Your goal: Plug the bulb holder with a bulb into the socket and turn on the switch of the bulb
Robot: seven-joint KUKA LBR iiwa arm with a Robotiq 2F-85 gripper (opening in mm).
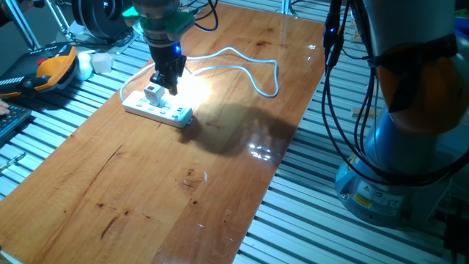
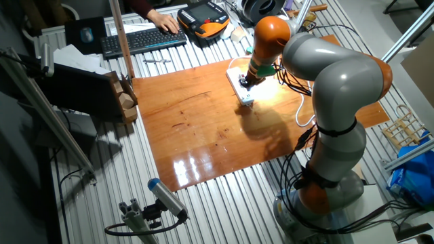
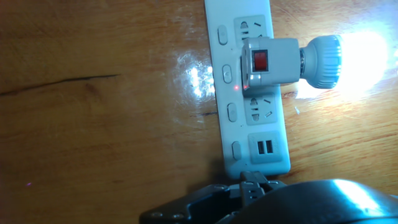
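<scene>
A: In one fixed view, where does the task stand?

B: The socket (image 1: 157, 108) lies flat on the wooden table (image 1: 168, 191), near its far left corner, with its white cable (image 1: 249, 70) looping off to the right. The bulb holder (image 1: 153, 94) sits plugged into it and the wood beside it is lit brightly, so I judge the bulb is on. The gripper (image 1: 167, 84) hangs just over the holder, pointing down.

A: Why would it sit so close?

B: My guess is that pressing the switch needs a fingertip right above the holder's face. Whether it touches, I cannot tell.

A: And the other fixed view?

B: The arm (image 2: 332, 88) bends over the table and hides part of the strip. The gripper (image 2: 245, 81) is above the socket (image 2: 241, 87), and the glow spreads to its right. The holder itself is too small to make out here.

A: The hand view?

B: It looks straight down. The socket (image 3: 249, 93) runs up the picture; the bulb holder (image 3: 270, 61) sits in an upper outlet with the bulb (image 3: 360, 53) lying out to the right, blazing white. The switch (image 3: 260, 60) shows red on the holder's face. A small red light glows on the strip beside it.

A: The claw?

B: Only a dark piece of the gripper (image 3: 249, 186) shows at the bottom edge. It holds nothing I can see, but apart or together I cannot tell.
</scene>
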